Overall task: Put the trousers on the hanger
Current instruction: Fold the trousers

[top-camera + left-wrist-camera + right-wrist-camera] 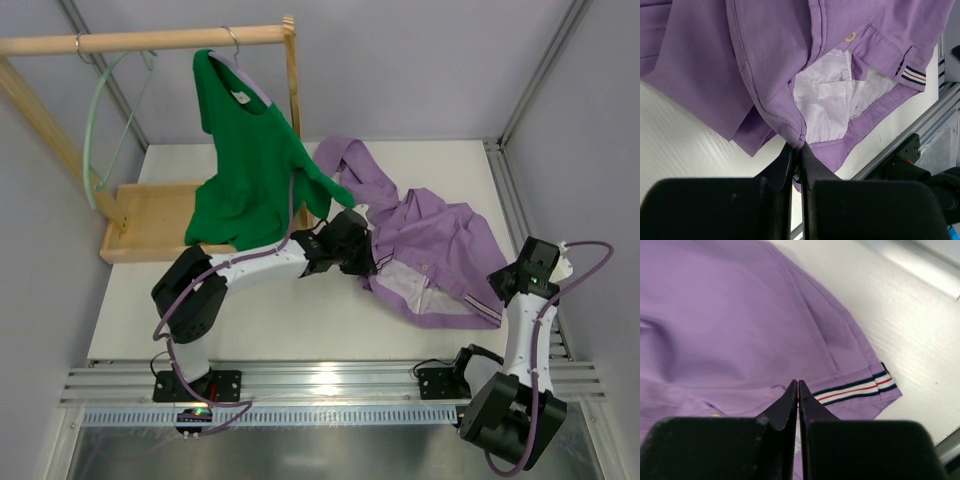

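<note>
The lilac trousers lie crumpled on the white table, right of centre, waistband toward the near edge. My left gripper is at their left side and is shut on a fold of purple fabric beside the open white lining. My right gripper is at the near right corner, shut but empty above the waistband next to the striped tab. The pale mint hanger hangs by its hook from the wooden rail at the far left, away from both grippers.
A wooden rack with a tray base stands at the back left. A bright green top hangs from it on a metal-hooked hanger, draping close to my left arm. An aluminium rail runs along the near edge.
</note>
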